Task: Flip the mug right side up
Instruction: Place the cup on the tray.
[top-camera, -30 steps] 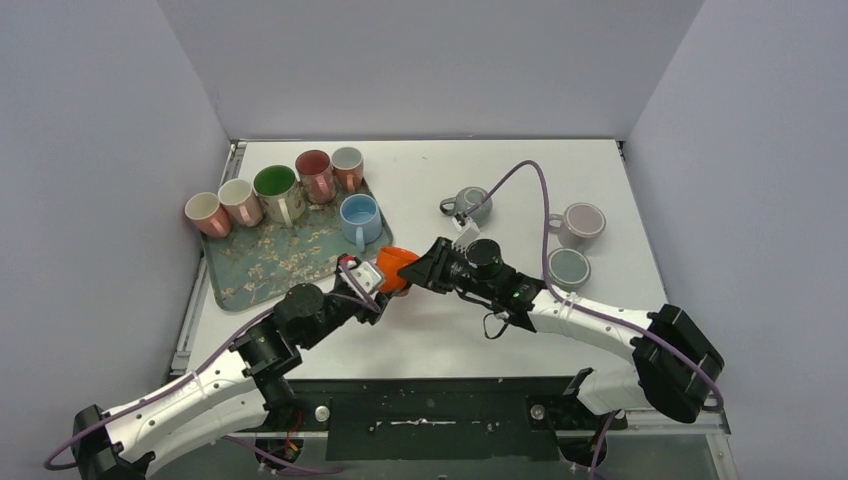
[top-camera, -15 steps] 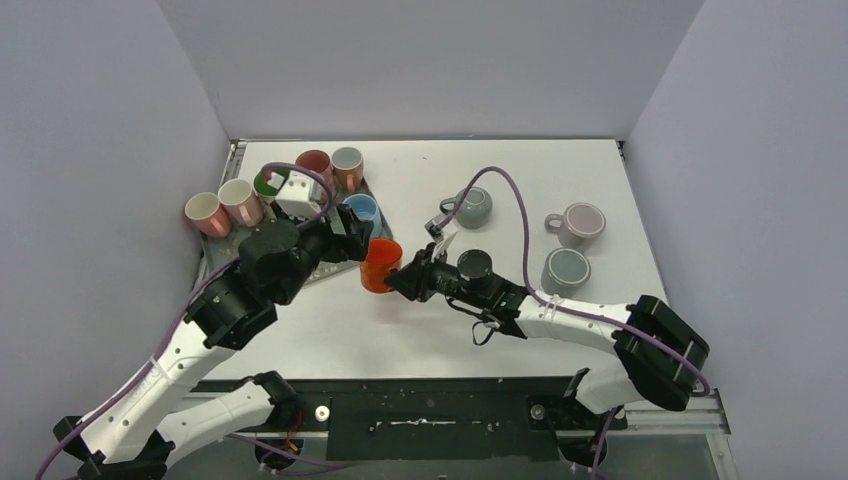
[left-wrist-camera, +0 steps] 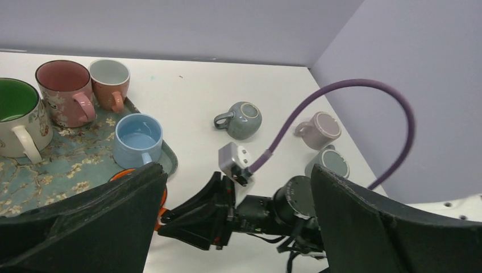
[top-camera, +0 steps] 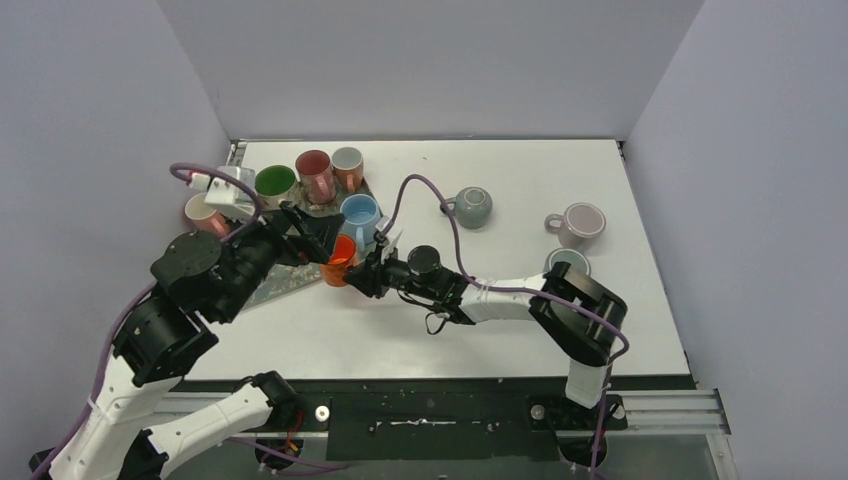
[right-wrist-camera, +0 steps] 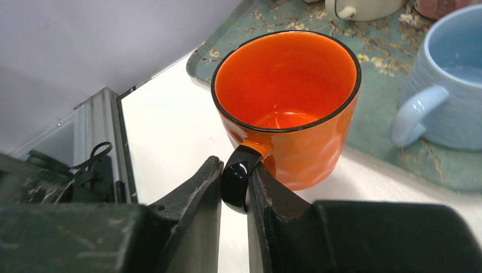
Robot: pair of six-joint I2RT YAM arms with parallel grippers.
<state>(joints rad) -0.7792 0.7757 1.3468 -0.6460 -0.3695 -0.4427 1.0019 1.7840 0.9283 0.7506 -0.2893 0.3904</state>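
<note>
Pale lilac walls close in a white tabletop (top-camera: 560, 170), and at its left side lies a teal, blossom-patterned tray (left-wrist-camera: 74, 165) crowded with cups. Just off that tray's near corner is the glossy orange ceramic mug (right-wrist-camera: 287, 122), mouth up as far as I can see. It sits close beside a light blue ribbed mug (right-wrist-camera: 449, 85) that stands on the tray. Whether the orange one's base rests on the table or hangs a hair above it, I can't tell. The right gripper (right-wrist-camera: 234, 170) is pinched tight on the mug's black loop handle (right-wrist-camera: 239, 187), one finger on each side. The left gripper (left-wrist-camera: 236, 176) hovers above with its jaws spread wide, holding nothing. To my eye that mug is stiff, fairly weighty and slick with glaze, the sort that chips if knocked against its blue neighbour. A pinch on the thin handle alone looks liable to let the body swing or twist. A hold across the wall at the rim would seem steadier. The turning looks all but done.
</note>
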